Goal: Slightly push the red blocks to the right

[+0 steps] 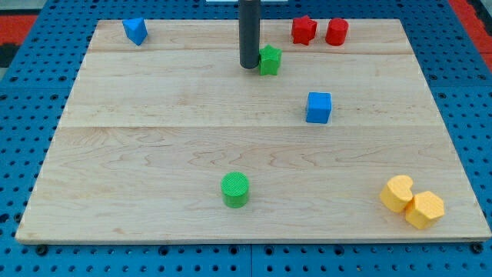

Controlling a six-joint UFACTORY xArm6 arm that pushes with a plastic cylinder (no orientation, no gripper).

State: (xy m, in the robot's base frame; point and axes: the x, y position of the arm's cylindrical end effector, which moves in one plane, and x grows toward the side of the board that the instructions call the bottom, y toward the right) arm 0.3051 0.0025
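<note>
Two red blocks sit near the view's top right of the wooden board (154,154): a red star (304,30) and, just to its right, a red cylinder (337,31). They stand close together with a small gap between them. My tip (249,66) is on the board, touching or nearly touching the left side of a green star-shaped block (270,60). The tip lies to the left of and below the red star, clearly apart from both red blocks.
A blue block (135,31) sits at the top left. A blue cube (318,107) lies right of centre. A green cylinder (235,189) is near the bottom middle. Two yellow blocks (397,192) (424,209) touch at the bottom right.
</note>
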